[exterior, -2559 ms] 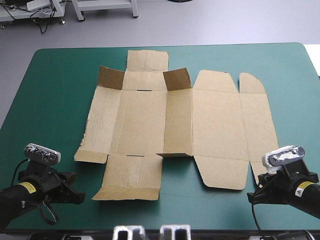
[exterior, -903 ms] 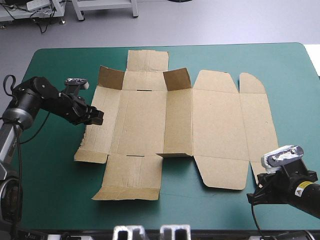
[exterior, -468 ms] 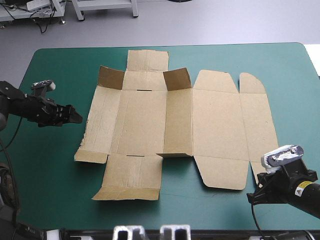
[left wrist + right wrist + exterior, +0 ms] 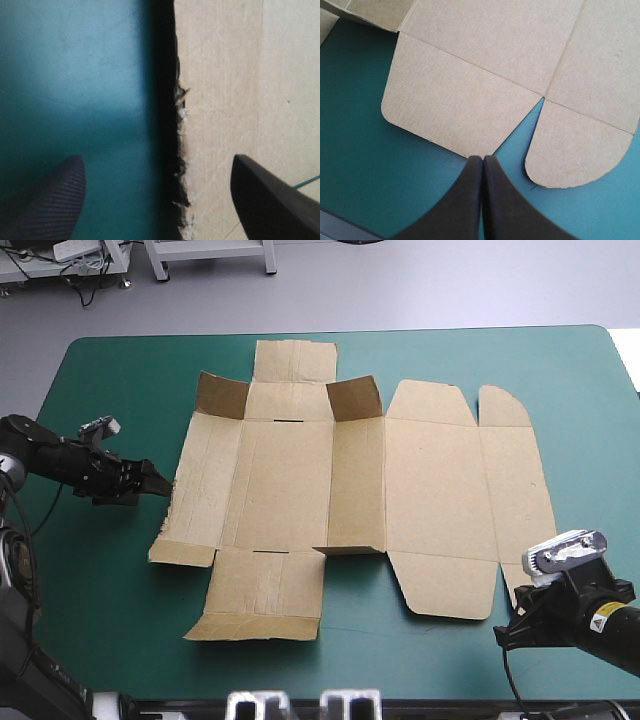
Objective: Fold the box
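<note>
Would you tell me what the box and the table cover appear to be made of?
The box looks like matt brown cardboard: its edge by the open left claw is ragged and fibrous, and fold creases show. The teal-green cover seems a smooth sheet with a soft sheen, perhaps vinyl or rubber; uncertain.

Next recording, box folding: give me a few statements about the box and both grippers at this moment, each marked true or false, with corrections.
1. The box lies mostly flat on the teal-green cover. True.
2. The left gripper is shut. False: it is open, one finger over the cover and the other over the board, astride the box's ragged left edge.
3. The right gripper is shut and holds nothing. True.
4. The right gripper rests on the middle of the box. False: it is off the board, at the table's near right corner, pointing at the notch between two rounded flaps.
5. Two small flaps at the box's far side stand raised. True.
</note>
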